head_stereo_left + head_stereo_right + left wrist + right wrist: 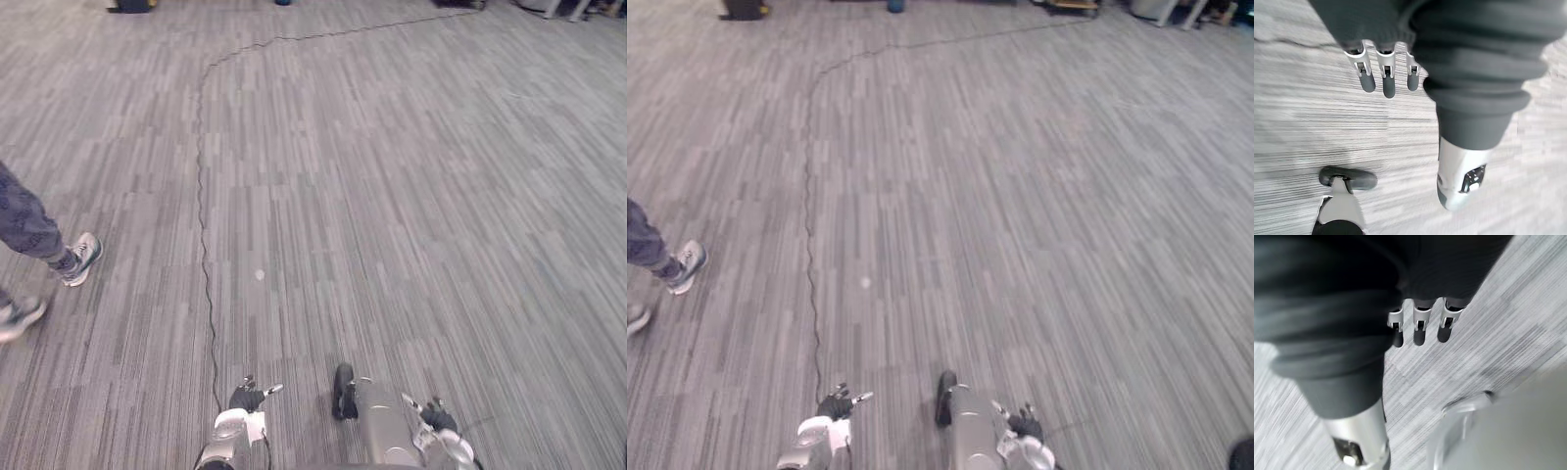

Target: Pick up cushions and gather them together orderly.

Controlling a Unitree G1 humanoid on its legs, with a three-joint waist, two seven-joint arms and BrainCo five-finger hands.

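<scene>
At far left, person: stands on the carpet, one light shoe toward the open middle, the other shoe at the very edge.
Left hand: hangs low at the near edge; fingers straight, side by side with slight gaps, holding nothing.
Right hand: hangs low to the right of it; fingers straight and loose likewise, empty.
Cushions: in neither hand; whereabouts otherwise cannot be told.
Step in hand: probably searching for, or walking toward, a first cushion.
Risk: likely a brush with the person if turning left to search, given how near those shoes are; possibly a soft cushion slipping from straight fingers if closed too late.
Floor: grey carpet in narrow streaks, flat, with one small pale speck left of centre.
Room: wide and open; dark object and blue object at the far edge.
</scene>
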